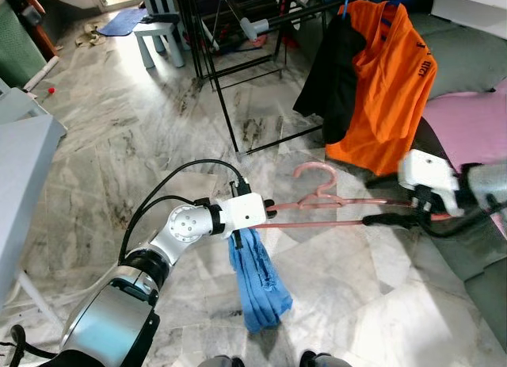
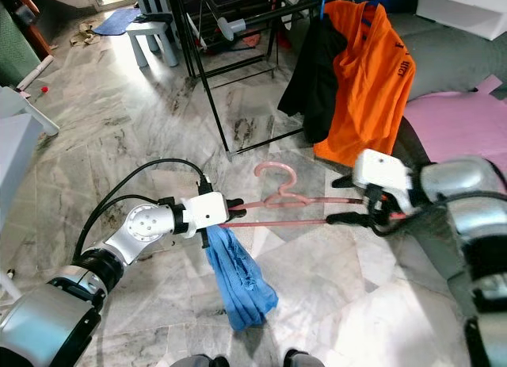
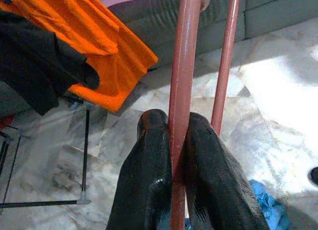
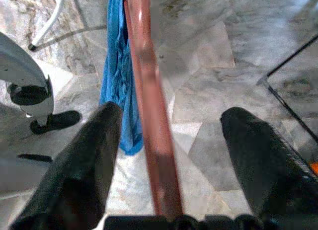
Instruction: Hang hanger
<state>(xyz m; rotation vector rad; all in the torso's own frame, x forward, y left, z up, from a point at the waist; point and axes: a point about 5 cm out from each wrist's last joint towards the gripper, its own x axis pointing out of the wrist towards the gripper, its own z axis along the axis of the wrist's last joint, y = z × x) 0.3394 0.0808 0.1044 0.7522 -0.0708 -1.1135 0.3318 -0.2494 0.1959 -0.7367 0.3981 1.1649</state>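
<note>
Between the two hands hangs one pink hanger (image 1: 321, 199): left hand (image 1: 268, 212) clenched on it, right hand (image 4: 174, 155) released around its bar; one blue cloth (image 1: 257, 280) below the left hand.

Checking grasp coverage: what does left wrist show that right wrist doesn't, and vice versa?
Left wrist: the left gripper shut on a hanger bar, plus the orange shirt, black garment and grey sofa beyond.

Right wrist: the right gripper with fingers spread either side of the bar, not pinching it, and a white stand foot on the floor.

Both: the pink hanger, the blue cloth draped on it, and the marble floor.
</note>
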